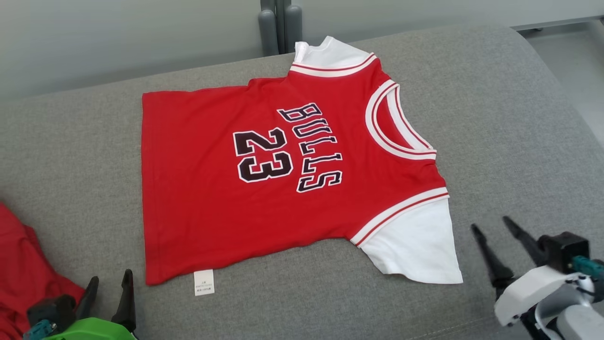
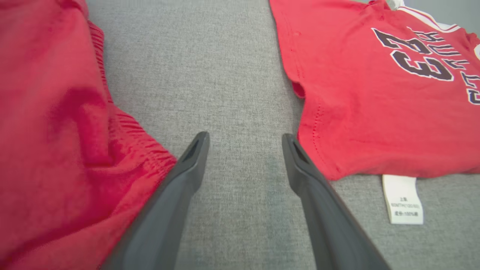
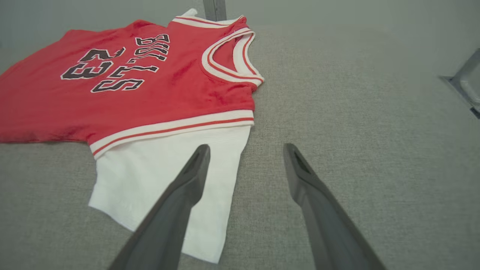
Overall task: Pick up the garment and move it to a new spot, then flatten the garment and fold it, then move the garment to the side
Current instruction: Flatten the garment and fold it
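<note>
The garment (image 1: pixel 264 179) is a red jersey with white sleeves and black "BULLS 23" lettering, lying spread flat on the grey cushion (image 1: pixel 495 118), neck toward the right. Its white care label (image 1: pixel 204 282) sticks out at the near hem corner. My left gripper (image 1: pixel 109 293) hovers at the lower left, open and empty, just off the jersey's (image 2: pixel 375 93) hem corner. The right gripper (image 1: pixel 493 229) is at the lower right, open and empty, beside the near white sleeve (image 3: pixel 165 180). In the left wrist view the left gripper (image 2: pixel 245 144) is over bare fabric.
A second red cloth (image 1: pixel 23 274) lies crumpled at the cushion's left near edge, touching my left finger (image 2: pixel 168 202) side. Grey upright posts (image 1: pixel 281 23) stand behind the cushion. A floor fitting (image 3: pixel 465 82) shows at the far right.
</note>
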